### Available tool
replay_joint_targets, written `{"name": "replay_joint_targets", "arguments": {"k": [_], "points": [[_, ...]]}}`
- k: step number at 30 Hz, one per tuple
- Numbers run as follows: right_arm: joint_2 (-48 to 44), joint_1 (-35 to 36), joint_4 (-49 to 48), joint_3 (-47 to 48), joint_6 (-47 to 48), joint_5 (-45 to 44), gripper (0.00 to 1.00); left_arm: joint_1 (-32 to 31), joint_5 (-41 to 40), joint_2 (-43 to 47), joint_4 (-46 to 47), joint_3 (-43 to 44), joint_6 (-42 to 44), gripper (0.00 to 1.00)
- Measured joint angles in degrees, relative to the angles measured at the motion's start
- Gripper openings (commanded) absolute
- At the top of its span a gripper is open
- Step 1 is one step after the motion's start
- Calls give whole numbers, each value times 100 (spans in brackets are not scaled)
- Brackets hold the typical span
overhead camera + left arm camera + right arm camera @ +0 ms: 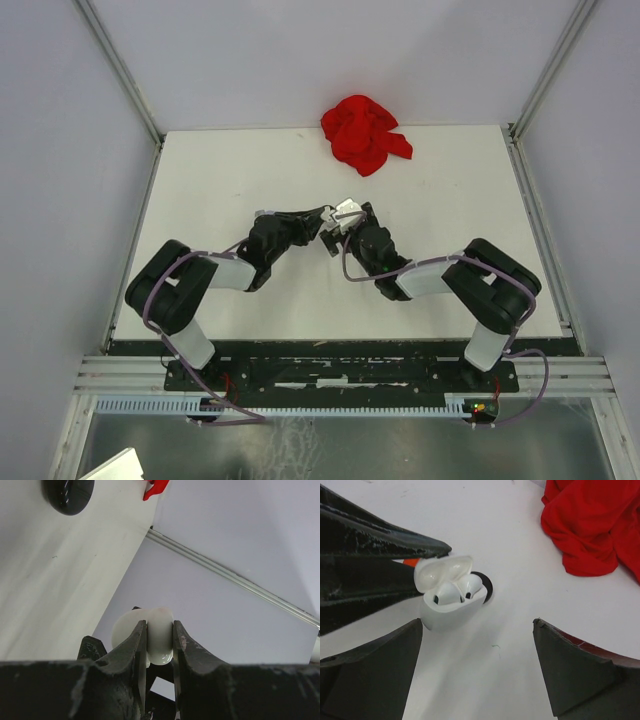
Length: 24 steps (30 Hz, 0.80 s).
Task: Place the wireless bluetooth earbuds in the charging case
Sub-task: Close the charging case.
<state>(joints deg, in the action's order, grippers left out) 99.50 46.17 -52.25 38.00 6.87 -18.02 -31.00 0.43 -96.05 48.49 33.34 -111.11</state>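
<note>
The white charging case (451, 611) is open, lid tipped back. Two white earbuds (448, 594) sit side by side in its wells, dark ends facing up. My left gripper (160, 626) is shut on the case (159, 639) and holds it well above the table; its black fingers (375, 545) show at the left of the right wrist view. My right gripper (477, 625) is open and empty, hovering close beside the case, with the case off its left finger. Both grippers meet at the table's middle in the top view, left (322, 224) and right (346, 216).
A crumpled red cloth (363, 133) lies at the back edge of the table, also in the right wrist view (595, 525). A round black disc (485, 586) lies on the table just behind the case, also in the left wrist view (68, 495). Grey walls enclose the table.
</note>
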Motion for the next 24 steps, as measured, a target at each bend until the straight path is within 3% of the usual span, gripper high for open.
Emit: {"name": "replay_joint_targets", "arguments": {"k": [9,24], "points": [[326,59,-66,407,129,-258,100,-13,11,0,-39,2,-9,3],[365,291,-385,374,1224,-1069,100,-26,72,-59,153,2,-9,3]]}}
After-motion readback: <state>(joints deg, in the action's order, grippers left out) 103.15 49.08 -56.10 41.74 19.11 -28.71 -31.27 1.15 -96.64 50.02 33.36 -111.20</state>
